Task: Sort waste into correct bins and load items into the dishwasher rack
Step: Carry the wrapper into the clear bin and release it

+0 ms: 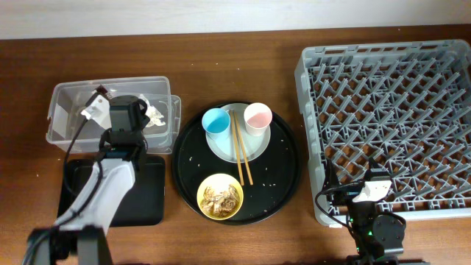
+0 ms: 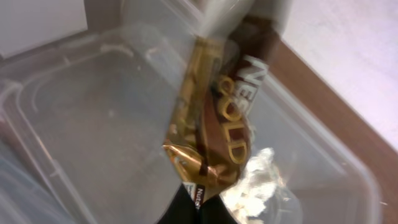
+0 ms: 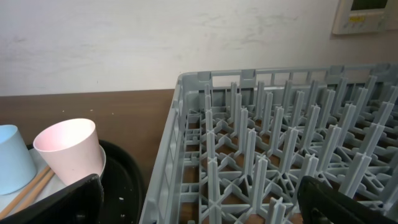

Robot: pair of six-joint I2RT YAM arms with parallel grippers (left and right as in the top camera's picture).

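Observation:
My left gripper (image 2: 198, 208) is shut on the brown-gold wrapper (image 2: 214, 118) and holds it over the clear tub (image 1: 62, 110). A crumpled white tissue (image 2: 258, 177) lies in the tub below it and shows overhead (image 1: 154, 114). The shallow black tray (image 1: 151, 191) lies in front of the tub. The blue cup (image 1: 216, 122), pink cup (image 1: 257, 118) and chopsticks (image 1: 241, 151) rest on the pale plate (image 1: 254, 147). The yellow bowl (image 1: 220, 196) holds brownish scraps. My right gripper (image 3: 199, 205) is open and empty at the grey rack's (image 1: 390, 125) front left corner.
The plate and bowl sit on a large round black tray (image 1: 283, 169) sprinkled with rice grains. Brown wooden table (image 1: 235, 66) lies all round. A pale wall stands behind the rack in the right wrist view.

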